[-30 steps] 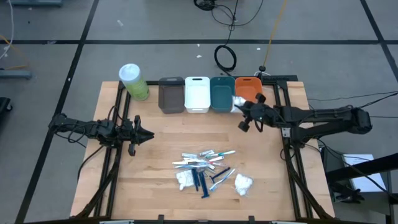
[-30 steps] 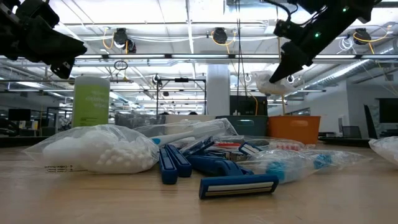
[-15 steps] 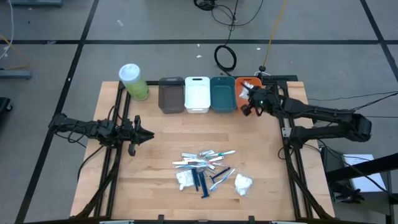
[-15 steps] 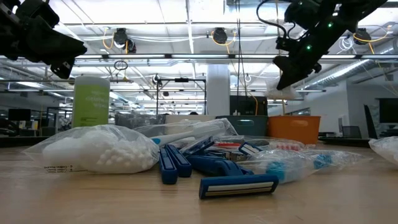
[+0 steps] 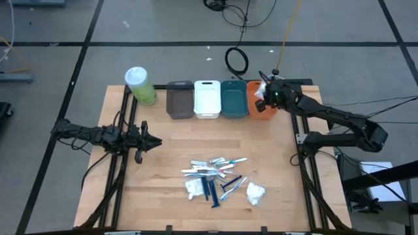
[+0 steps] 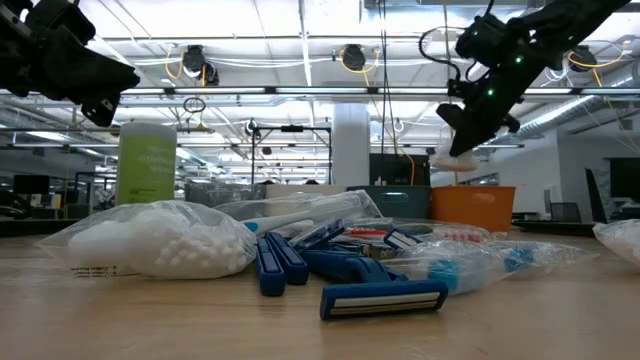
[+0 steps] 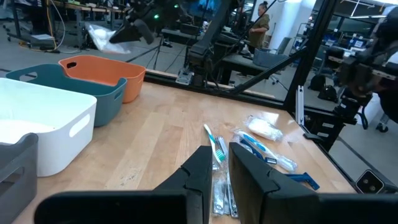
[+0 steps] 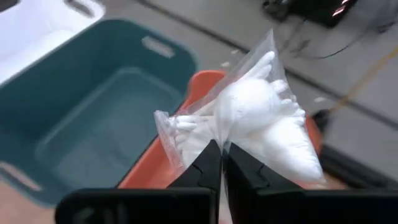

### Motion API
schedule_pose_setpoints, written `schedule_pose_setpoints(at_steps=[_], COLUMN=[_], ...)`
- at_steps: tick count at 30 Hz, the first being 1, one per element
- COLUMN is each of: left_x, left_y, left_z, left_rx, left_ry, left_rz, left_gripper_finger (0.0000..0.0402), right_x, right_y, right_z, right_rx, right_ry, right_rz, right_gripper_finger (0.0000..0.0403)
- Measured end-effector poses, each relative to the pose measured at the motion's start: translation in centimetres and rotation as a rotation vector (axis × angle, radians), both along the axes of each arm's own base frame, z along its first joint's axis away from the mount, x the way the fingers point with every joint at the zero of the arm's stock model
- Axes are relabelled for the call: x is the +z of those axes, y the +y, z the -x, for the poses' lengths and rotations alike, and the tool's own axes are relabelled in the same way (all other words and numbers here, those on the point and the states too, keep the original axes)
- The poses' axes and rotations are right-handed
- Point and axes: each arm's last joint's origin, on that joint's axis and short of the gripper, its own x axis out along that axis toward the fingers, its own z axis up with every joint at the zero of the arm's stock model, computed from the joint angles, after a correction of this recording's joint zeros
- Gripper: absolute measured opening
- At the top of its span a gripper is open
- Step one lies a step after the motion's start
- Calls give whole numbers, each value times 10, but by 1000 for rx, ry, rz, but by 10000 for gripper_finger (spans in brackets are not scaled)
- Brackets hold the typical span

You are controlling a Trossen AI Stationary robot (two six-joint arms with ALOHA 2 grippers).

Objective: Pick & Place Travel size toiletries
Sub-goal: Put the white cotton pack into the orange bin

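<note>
The wooden bench [image 5: 163,176] carries a green cylinder [image 5: 140,86] at its far left corner, then grey [image 5: 179,99], white [image 5: 207,98], teal [image 5: 233,98] and orange [image 5: 260,109] bins along the far edge. Toiletries [image 5: 219,177] lie heaped near the front edge.

Overhead room light is even and bright — the wooden table [image 5: 170,163] in the high view shows only faint, short shadows under the items and no harsh glare. In the low view the ceiling strip lights [image 6: 300,40] blow out to white and both arms read as near-silhouettes against them; the nearest razor [image 6: 383,298] is sharp while the room behind goes soft. The right wrist view is soft throughout — the white pouch [image 8: 261,118] is bright with washed-out highlights, the teal bin [image 8: 99,137] behind it blurred.
</note>
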Motion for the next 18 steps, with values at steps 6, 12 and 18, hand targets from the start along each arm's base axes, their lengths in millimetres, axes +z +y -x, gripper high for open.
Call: schedule_pose_setpoints(at_steps=[6, 12, 18], left_x=[0, 0, 0], left_y=[0, 0, 0], left_z=[0, 0, 0], left_rx=[0, 0, 0], left_ry=[0, 0, 0], left_rz=[0, 0, 0], left_gripper_finger=[51, 51, 51], right_x=[-11, -26, -32], right_y=[-21, -32, -35], right_z=[1, 2, 0], right_rx=[-5, -41, -43], right_ry=[-12, 40, 57], right_rz=[-106, -155, -170], right_gripper_finger=[4, 4, 4])
